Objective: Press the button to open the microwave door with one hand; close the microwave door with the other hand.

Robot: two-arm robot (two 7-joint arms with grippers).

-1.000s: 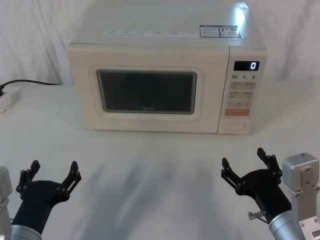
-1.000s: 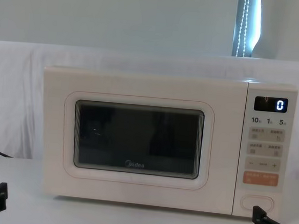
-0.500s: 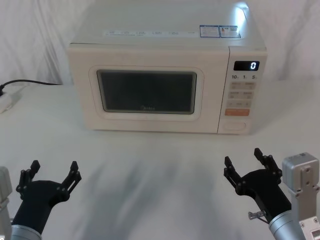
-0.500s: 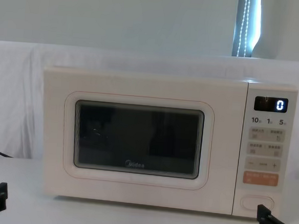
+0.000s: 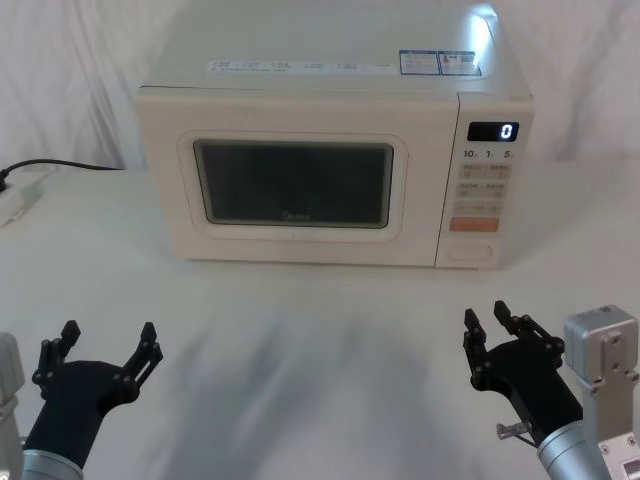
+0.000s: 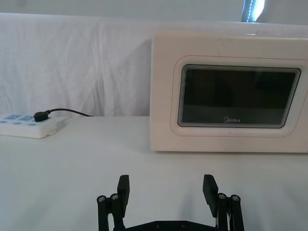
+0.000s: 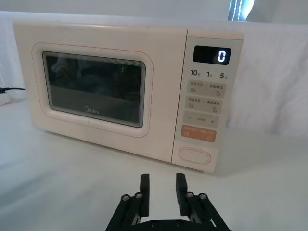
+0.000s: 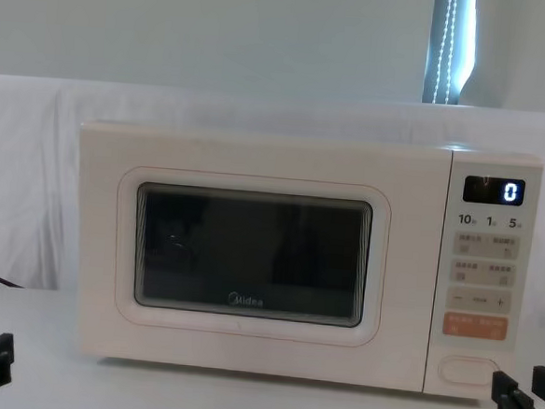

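Note:
The cream-white microwave (image 5: 330, 100) stands at the back of the table, with the microwave door (image 5: 290, 185) closed and its display reading 0. The button (image 5: 470, 253), a wide cream pill, sits at the bottom of the keypad under the orange key, also clear as the button (image 7: 195, 155). My right gripper (image 5: 488, 318) hovers low over the table in front of the keypad, well short of it. Its fingers (image 7: 144, 185) stand narrowly apart with nothing between them. My left gripper (image 5: 108, 332) rests at the front left, wide open and empty.
A white power strip (image 6: 26, 126) with a black cable (image 5: 60, 165) lies at the far left of the table. White cloth covers the table (image 5: 320, 340) and hangs behind the oven. Bare table stretches between both grippers and the microwave.
The right gripper's fingers have drawn together from wide open to a narrow gap. The left arm and the microwave have not moved.

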